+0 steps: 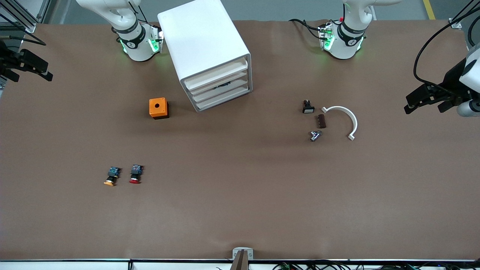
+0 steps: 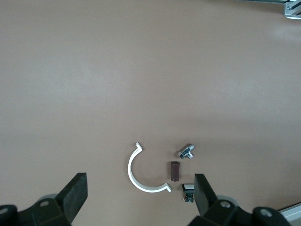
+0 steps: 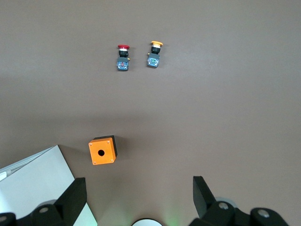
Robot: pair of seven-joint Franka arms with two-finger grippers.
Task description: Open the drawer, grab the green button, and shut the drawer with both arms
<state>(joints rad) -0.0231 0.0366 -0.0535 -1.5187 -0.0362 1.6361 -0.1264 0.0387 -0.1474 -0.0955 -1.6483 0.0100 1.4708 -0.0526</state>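
Note:
The white cabinet stands near the robots' bases, its stacked drawers all pushed in. Something dark shows through the gap at one of the middle drawers. The button is hidden. My right gripper hangs open and empty above the right arm's end of the table; in its wrist view the right gripper is over bare table beside a corner of the cabinet. My left gripper hangs open and empty over the left arm's end; the left gripper looks down on small parts.
An orange box sits beside the cabinet. An orange-capped button and a red-capped one lie nearer the front camera. Toward the left arm's end lie a white curved clip, a brown block, a metal fitting and a white-capped switch.

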